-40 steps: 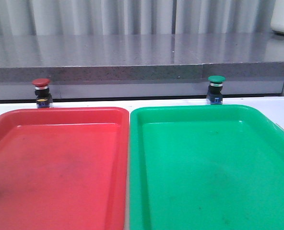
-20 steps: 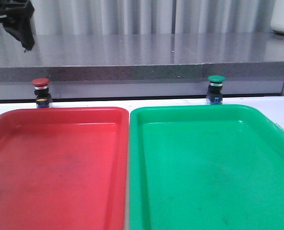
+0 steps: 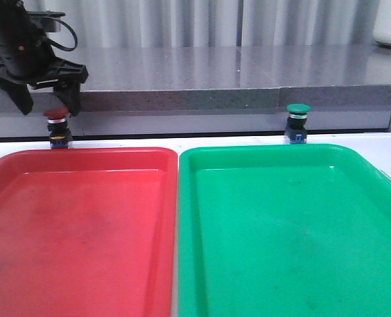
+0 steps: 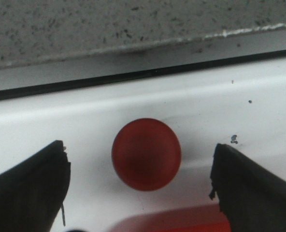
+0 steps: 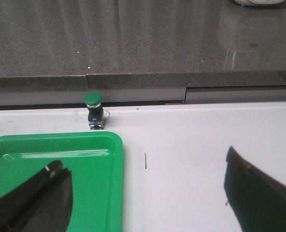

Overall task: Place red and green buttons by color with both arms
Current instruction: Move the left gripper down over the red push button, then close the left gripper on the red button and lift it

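Observation:
The red button (image 3: 57,127) stands upright on the white table behind the red tray (image 3: 76,231). My left gripper (image 3: 45,104) is open just above it, one finger on each side of its cap, not touching. In the left wrist view the red cap (image 4: 146,153) lies between the two open fingers (image 4: 32,188). The green button (image 3: 297,123) stands upright behind the green tray (image 3: 294,231). It also shows in the right wrist view (image 5: 93,110), far ahead of my open, empty right gripper (image 5: 145,191), which hangs over the green tray's edge (image 5: 109,174) and the white table.
A grey stone ledge (image 3: 195,72) runs along the back, close behind both buttons. A white container (image 3: 390,26) stands at the far right on it. Both trays lie side by side at the front and hold nothing.
My left arm has come down from the upper left corner and now has its open fingers around the red button's cap. The buttons and trays have not moved.

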Controlling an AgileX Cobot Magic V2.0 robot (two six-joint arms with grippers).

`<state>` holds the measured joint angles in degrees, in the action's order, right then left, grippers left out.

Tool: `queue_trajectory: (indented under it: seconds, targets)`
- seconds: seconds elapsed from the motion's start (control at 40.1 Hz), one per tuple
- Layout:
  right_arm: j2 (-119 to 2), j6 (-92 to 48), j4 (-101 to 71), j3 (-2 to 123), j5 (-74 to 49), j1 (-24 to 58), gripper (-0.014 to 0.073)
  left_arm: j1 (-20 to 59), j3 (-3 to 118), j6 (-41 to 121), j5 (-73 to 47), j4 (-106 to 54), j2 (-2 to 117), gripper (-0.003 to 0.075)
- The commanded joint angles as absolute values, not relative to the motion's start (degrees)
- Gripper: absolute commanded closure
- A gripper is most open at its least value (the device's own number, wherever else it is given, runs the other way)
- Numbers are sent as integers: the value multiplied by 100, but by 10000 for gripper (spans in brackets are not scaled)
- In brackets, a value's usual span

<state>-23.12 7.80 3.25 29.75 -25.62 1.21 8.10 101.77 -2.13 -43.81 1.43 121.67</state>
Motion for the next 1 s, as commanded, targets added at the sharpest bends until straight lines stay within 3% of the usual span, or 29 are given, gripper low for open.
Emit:
queue_trajectory:
  seconds: [0.0, 0.15, 0.349, 0.499, 0.774, 0.974]
  targets:
    - [-2394, 729, 345, 3176, -2131, 89, -57, 842, 10412, -207, -4098, 150, 11958, 155]
    - [-2394, 729, 345, 3176, -2131, 89, -57, 842, 10412, -207, -4018, 150, 12036, 197]
    - [-2394, 729, 345, 3176, -2131, 89, -57, 842, 10412, -207, -3888, 150, 12036, 493]
    - [-2394, 729, 345, 3176, -2131, 89, -57, 842, 10412, -207, -3912, 150, 12009, 643]
    - [-2394, 729, 345, 3176, -2131, 89, -57, 842, 10175, -207, -4007, 150, 11145, 658]
    - [-2394, 729, 345, 3176, -2131, 89, -57, 985, 8814, -207, -3543, 105, 10005, 658]
